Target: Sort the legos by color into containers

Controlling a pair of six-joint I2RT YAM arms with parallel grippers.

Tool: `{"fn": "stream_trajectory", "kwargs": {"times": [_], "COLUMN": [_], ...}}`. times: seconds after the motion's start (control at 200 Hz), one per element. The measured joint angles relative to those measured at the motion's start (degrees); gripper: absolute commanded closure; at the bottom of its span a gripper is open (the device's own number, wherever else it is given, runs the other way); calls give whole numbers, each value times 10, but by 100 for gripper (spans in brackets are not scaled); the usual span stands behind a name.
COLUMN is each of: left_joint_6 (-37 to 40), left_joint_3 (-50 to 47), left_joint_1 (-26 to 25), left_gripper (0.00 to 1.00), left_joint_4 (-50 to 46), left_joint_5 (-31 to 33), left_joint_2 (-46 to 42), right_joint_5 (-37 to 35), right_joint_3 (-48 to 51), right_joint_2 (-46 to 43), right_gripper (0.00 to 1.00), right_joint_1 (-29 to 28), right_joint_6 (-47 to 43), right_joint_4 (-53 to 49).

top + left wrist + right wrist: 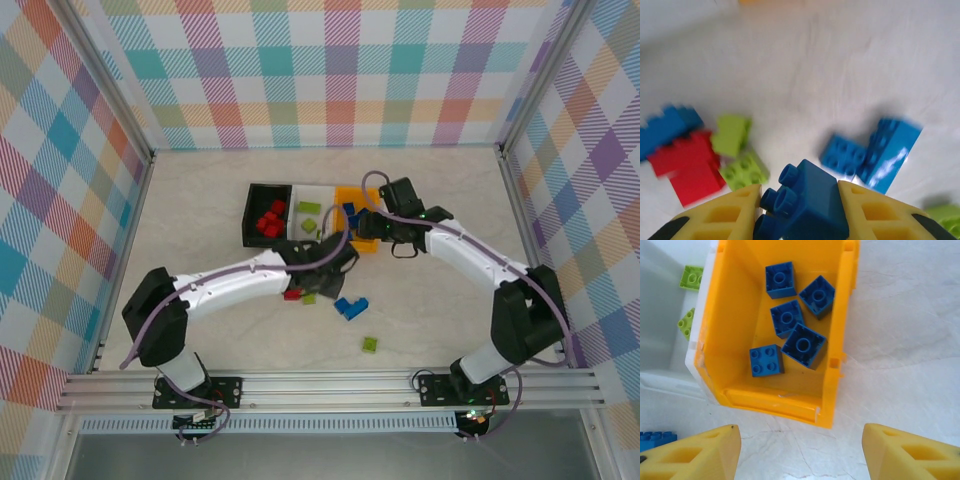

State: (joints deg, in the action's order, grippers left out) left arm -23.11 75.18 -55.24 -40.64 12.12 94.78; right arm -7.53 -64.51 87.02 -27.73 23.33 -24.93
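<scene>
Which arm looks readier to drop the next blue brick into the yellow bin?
Left: the left pincer grips a blue brick; the right pincer hangs open, empty, by the yellow bin.

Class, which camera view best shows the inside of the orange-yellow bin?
Right wrist: it looks straight down into the orange-yellow bin, so five blue bricks are countable. Top external shows it small, partly under the right arm. Left wrist: perhaps a blurred orange sliver at the top edge.

overhead and close right wrist views both look down on orange bin
</scene>
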Motion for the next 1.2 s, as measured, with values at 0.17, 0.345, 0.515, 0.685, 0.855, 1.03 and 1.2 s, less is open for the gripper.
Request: {"fn": "stream_trajectory", "kwargs": {"times": [0.17,0.345,0.515,0.685,0.855,1.03,1.2], "left_joint_6": [20,31,34,28,14,0,-16], "left_joint_3": [166,332,471,536,513,378,174], "left_joint_1": [59,101,113,115,114,108,92], "left_gripper": [71,71,62,30,15,0,0], "left_joint_4": [13,5,-37,-70,-69,-26,49], "left_joint_5": [14,15,14,0,-14,-19,1], "left_joint_2": [99,249,366,414,386,237,-1], "right_joint_5": [-23,-27,7,61,100,96,55], "right_joint_3": [40,72,110,143,173,182,206], "right_joint_2": [-60,-108,-136,-167,-193,-171,-139], "right_gripper": [35,34,34,30,29,31,28], "right_joint_1": [12,15,15,-27,-108,-159,-209], "right_joint_6": [17,26,27,10,-1,33,91], "right_joint_4": [1,0,-2,-17,-26,-45,-46]}}
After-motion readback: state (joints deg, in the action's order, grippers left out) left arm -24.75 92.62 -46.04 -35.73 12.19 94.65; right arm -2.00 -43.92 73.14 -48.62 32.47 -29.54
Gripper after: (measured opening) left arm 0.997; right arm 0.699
